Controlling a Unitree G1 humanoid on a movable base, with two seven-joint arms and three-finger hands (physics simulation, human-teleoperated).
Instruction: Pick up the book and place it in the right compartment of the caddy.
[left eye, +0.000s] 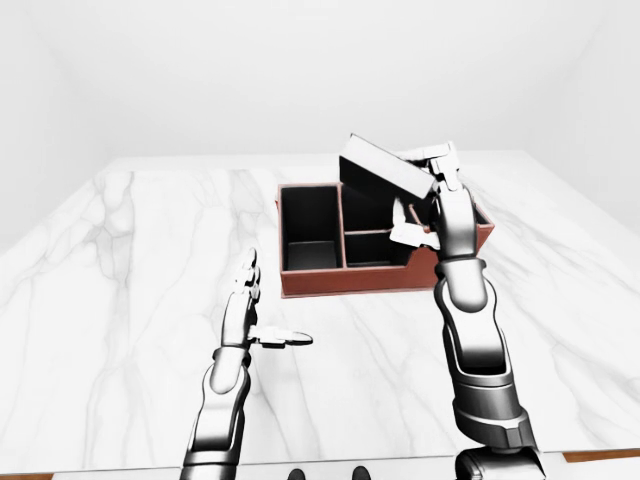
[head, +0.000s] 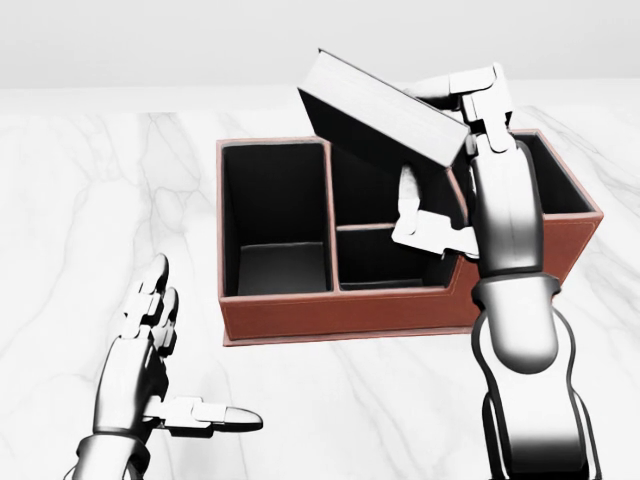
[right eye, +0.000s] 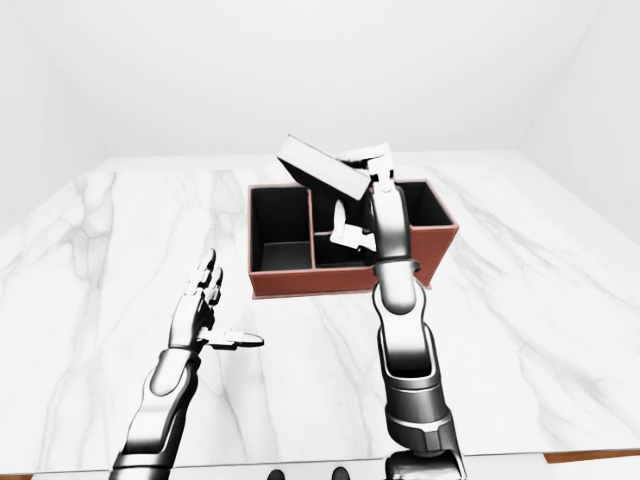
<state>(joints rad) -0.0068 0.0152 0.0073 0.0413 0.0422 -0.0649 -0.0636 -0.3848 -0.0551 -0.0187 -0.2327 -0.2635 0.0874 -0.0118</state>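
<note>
book (head: 385, 115), just one, tilted above the four-compartment caddy (head: 400, 305), clenched in my right hand (head: 455, 160); left hand (head: 160, 375) released beside it.

Nothing readable is showing anywhere, honestly. The book (head: 385, 115) is showing plain grey and dark faces with no title, the caddy (head: 520, 265) is wearing no label or brand, and the marble table (head: 90, 200) is only showing veins
</note>
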